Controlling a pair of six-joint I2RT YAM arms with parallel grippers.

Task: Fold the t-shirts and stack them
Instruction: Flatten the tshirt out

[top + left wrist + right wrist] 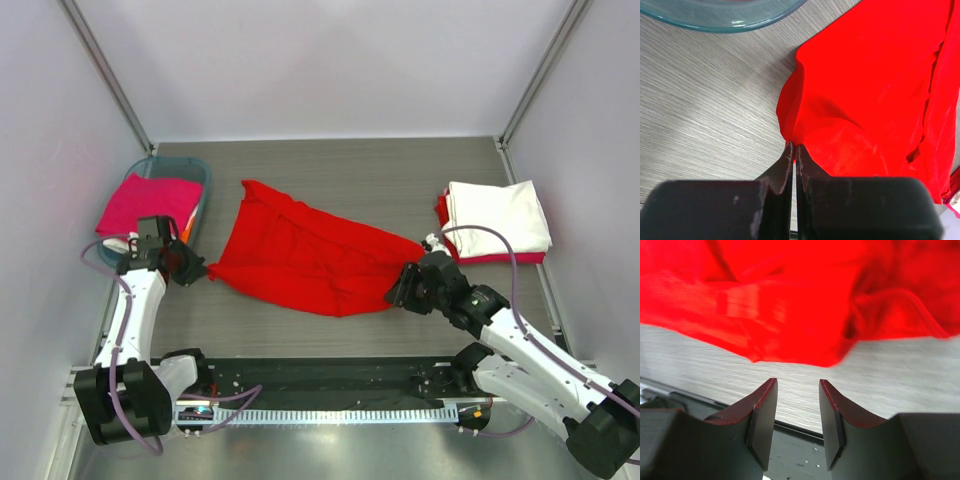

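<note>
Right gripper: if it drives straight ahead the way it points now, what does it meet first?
Most likely the near edge of the red t-shirt, just ahead of the open fingers of the right gripper, across a strip of bare table. It could graze the table first; depth is unclear.

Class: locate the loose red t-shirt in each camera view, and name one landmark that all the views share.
Top external: red t-shirt lies crumpled in the centre of the picture.
Left wrist: fills the upper right, its corner meeting the shut jaws.
Right wrist: fills the top, above the open jaws.
Shared landmark: the grey wood-grain table.
</note>
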